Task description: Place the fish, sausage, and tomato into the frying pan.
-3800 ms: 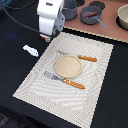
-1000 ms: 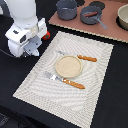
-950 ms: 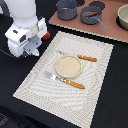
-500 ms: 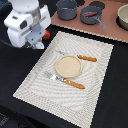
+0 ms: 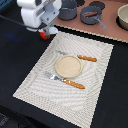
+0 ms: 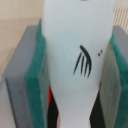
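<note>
My gripper [image 5: 48,26] hangs over the dark table at the exterior view's upper left, shut on the white fish [image 6: 80,60]. In the wrist view the fish, with dark markings, fills the gap between the teal pads [image 6: 34,80]. The red tomato [image 5: 47,35] sits on the table just under the gripper, partly hidden by it. The grey frying pan [image 5: 98,11] stands at the back on the tan surface, with a reddish-brown sausage [image 5: 90,14] lying in it.
A dark pot [image 5: 67,9] stands left of the pan and a beige bowl [image 5: 123,17] at the far right. On the striped placemat [image 5: 35,82] lie a tan plate [image 5: 67,66], a knife [image 5: 84,58] and a fork [image 5: 67,81].
The gripper went down at the left, closed on the fish, then rose with it and moved toward the exterior view's right and back. The tomato now shows below it.
</note>
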Tool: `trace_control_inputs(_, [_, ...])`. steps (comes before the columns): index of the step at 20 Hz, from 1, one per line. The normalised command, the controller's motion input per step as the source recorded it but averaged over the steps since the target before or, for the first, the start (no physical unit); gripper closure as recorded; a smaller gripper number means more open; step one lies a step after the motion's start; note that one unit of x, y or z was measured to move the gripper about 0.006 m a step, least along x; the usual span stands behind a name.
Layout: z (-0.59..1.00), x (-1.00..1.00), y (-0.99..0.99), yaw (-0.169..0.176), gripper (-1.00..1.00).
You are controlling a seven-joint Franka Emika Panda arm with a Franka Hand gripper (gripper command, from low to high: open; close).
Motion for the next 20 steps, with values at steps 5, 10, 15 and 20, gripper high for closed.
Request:
trace_control_inputs(5, [0.89, 0.88, 0.56, 0.0, 1.0])
trace_control_inputs(10, [0.72, 0.84, 0.57, 0.0, 1.0])
trace_control_inputs(15, [0.58, 0.85, 0.58, 0.0, 1.0])
trace_control_inputs(20, [0.12, 0.77, 0.66, 0.0, 1.0])
